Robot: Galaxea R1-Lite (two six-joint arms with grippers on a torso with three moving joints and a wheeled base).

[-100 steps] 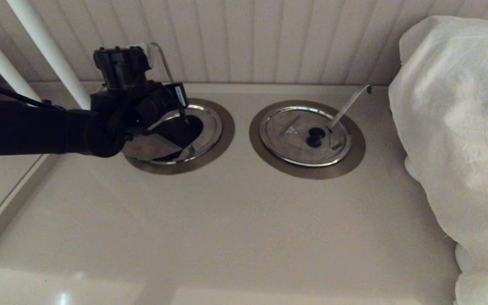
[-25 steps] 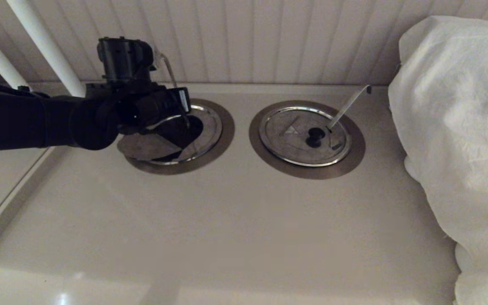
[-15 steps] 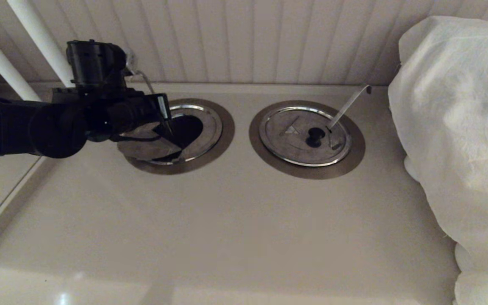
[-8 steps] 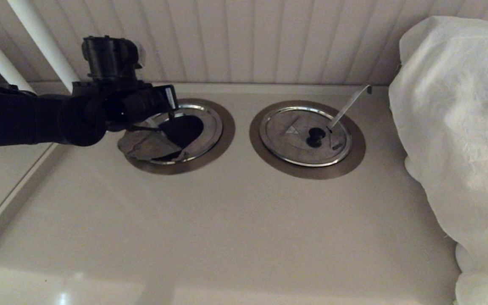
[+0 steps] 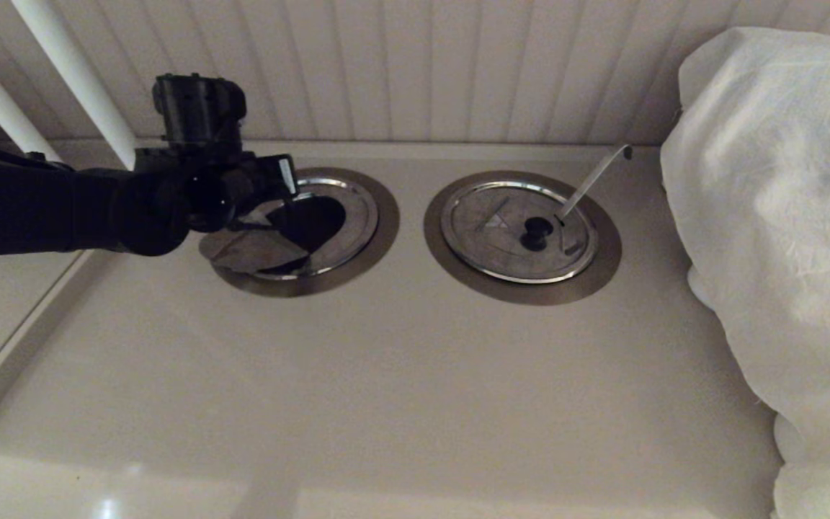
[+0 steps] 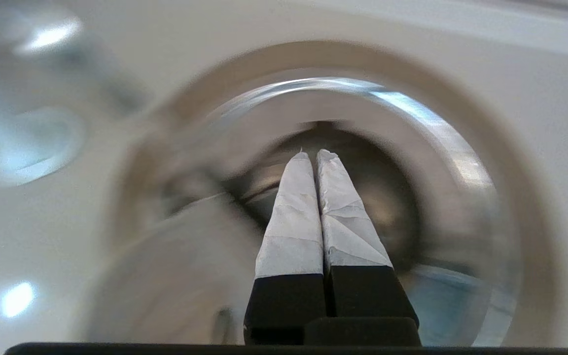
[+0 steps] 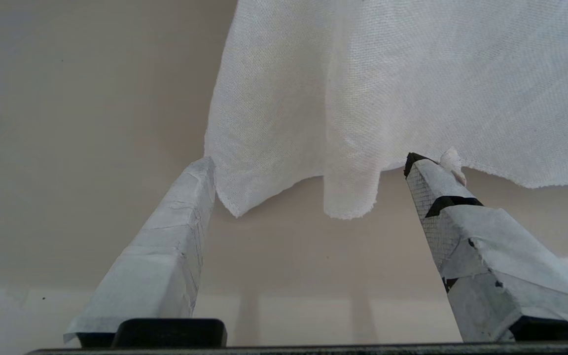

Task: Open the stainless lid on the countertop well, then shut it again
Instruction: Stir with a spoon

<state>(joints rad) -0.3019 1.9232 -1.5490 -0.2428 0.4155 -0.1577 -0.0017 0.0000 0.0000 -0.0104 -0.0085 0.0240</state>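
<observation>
Steel lid (image 5: 253, 249) sits half-folded over the well (image 5: 314, 225); the left gripper (image 6: 313, 155), pinched together and empty, should press its raised flap down gently.

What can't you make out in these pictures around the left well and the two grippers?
- Lid knob and utensil handle: hidden in the head view behind the left arm; blurred in the left wrist view.
- Well contents: only dark in both views.
- Left gripper: its pressed-together fingers hang over the opening; contact with the lid is not shown.
- Right gripper: absent from the head view; its wrist view shows only white cloth and counter, cut by the edges.
</observation>
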